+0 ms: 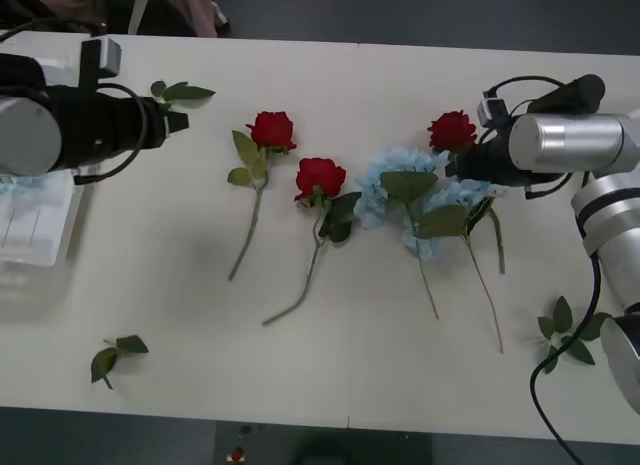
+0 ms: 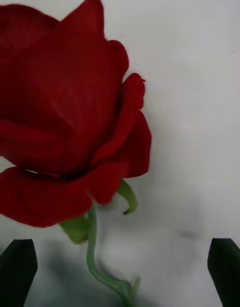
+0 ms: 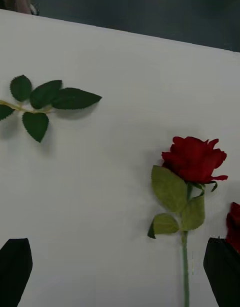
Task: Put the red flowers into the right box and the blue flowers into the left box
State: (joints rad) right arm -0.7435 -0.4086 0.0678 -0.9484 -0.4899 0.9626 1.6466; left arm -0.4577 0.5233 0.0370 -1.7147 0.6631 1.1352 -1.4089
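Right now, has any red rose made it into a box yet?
No. All three red roses lie on the table, none in a tray.

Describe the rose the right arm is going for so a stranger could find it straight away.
Start at the white table and find the pale blue flowers right of centre. The rose sits just beyond them, against the open right end effector. Unlike the other two roses, it touches the blue blooms.
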